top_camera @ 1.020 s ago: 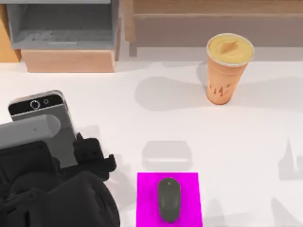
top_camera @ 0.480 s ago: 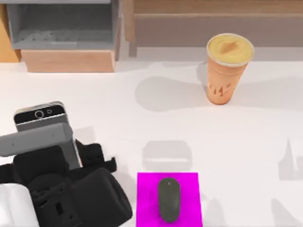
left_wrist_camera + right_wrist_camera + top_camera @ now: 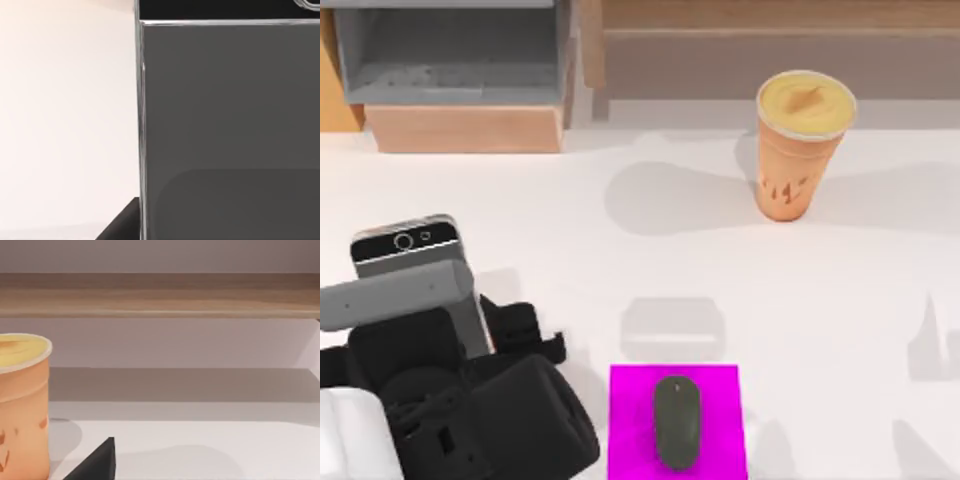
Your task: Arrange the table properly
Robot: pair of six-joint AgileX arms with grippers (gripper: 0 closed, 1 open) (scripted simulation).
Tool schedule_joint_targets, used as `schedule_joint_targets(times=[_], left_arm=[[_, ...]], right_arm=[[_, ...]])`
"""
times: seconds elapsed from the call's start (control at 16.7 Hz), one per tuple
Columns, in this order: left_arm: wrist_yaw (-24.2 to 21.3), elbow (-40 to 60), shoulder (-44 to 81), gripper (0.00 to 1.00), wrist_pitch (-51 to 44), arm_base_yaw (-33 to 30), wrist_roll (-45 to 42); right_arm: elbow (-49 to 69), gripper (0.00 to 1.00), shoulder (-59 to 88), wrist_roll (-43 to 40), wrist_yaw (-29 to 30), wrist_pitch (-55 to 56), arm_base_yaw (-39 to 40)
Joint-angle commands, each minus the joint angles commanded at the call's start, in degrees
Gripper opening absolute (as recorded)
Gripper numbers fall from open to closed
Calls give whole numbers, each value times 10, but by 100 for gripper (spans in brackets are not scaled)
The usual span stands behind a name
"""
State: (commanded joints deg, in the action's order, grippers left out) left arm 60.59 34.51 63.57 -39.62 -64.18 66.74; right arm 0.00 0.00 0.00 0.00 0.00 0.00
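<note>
One broad white table (image 3: pixel 620 260) fills the top view from 9 o'clock across to 3 o'clock and down to 6. Its one visible border is at 12 o'clock, where it meets the grey-and-wood shelf unit (image 3: pixel 460 90). That border runs side to side, so the table's visible span lies along the 9-to-3 line. Whether that is its long axis I cannot tell, as the other edges fall outside the views. The surface is flat, smooth and plain, with only soft grey shadows on it.

At 9 o'clock the left gripper (image 3: pixel 505 325) sits low over a grey phone (image 3: pixel 415 250). The phone's camera end points toward 11 o'clock and pokes out from under the arm. Open or closed on the phone, I cannot tell. In the left wrist view the phone's grey back (image 3: pixel 230 125) sits right up close, with bare table (image 3: pixel 65 115) beside it.

At 1 o'clock an orange cup (image 3: pixel 803 145) stands upright, near the shelf unit but apart from it. At 6 o'clock a dark mouse (image 3: pixel 676 422) lies on a magenta pad (image 3: pixel 720 400), nose toward 12.

Open room: the whole centre, and the stretch from 3 down to 5 o'clock.

The right arm sits parked. Its wrist view takes in the cup (image 3: pixel 22 405) and the shelf unit (image 3: pixel 160 295), with a dark wedge of the right gripper (image 3: pixel 97 465) low in that view. Its state I cannot tell either.
</note>
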Motion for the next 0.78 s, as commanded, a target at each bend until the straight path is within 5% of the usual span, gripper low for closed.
schedule_joint_targets(times=[0.36, 0.78], left_arm=[[0, 0, 0, 98, 0, 0, 0], [0, 0, 0, 100, 0, 0, 0]], right_arm=[[0, 100, 0, 0, 0, 0, 0], [0, 100, 0, 0, 0, 0, 0]])
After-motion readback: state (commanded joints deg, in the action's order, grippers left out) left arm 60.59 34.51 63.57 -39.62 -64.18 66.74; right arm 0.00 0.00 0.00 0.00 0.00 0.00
